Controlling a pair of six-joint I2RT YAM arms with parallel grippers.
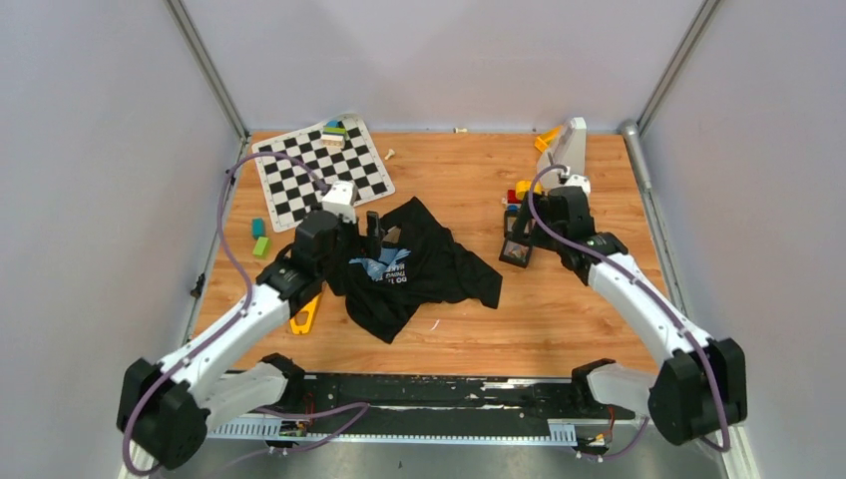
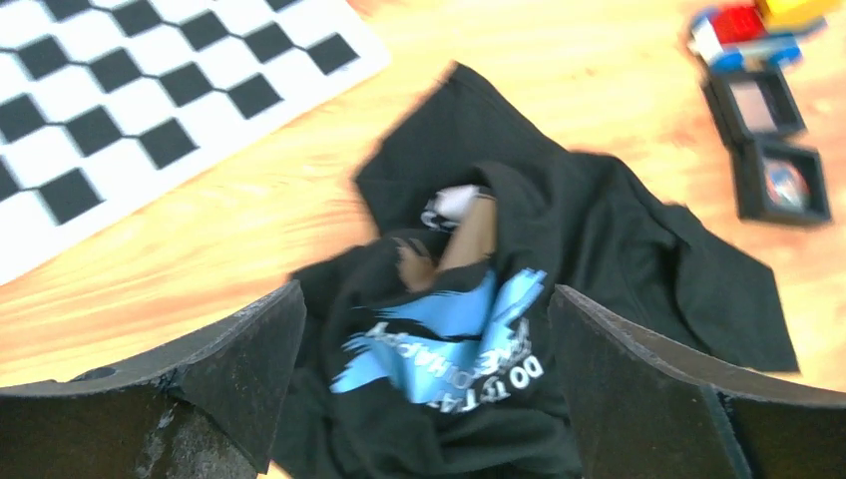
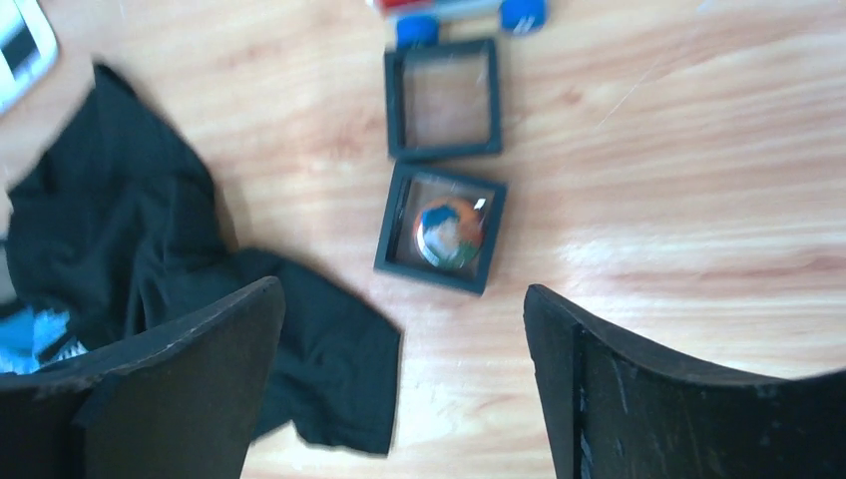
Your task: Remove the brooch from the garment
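**Desk:** How is the left arm posed?

**Photographer:** The left arm (image 1: 234, 324) reaches from the near-left corner of the desk (image 1: 519, 329). Its forearm slants up and inward, and the wrist hangs over the upper-left edge of the black T-shirt (image 1: 439, 269). Its end effector (image 2: 426, 291) is spread wide, with the two fingers (image 2: 249, 369) on either side of the shirt's chest. They do not touch the cloth.

**Desk:** And the brooch?

**Photographer:** From the right wrist, a round orange-and-blue disc that appears to be the brooch (image 2: 469, 238) sits in a black square frame. It lies ahead of the right arm's open fingers and is not gripped.

**Desk:** The right arm?

**Photographer:** The right arm (image 1: 643, 304) rises from the near-right corner, forearm sloping up and left. The wrist is bent down over the desk near the shirt's right edge. Its end effector (image 3: 402, 287) also stands wide apart and grips nothing. Ahead of it lies the black square frame (image 3: 388, 222) holding the round orange-and-blue disc (image 3: 449, 232). A second frame (image 3: 394, 100) lies just beyond that, next to coloured blocks (image 3: 417, 30).

**Desk:** Anything else on the desk?

**Photographer:** A checkerboard mat (image 1: 321, 172) lies at the far left with stacked blocks (image 1: 334, 132) on its corner. Two green blocks (image 1: 261, 246) sit left of the arm. A yellow tool (image 1: 304, 317) lies beside the left forearm.
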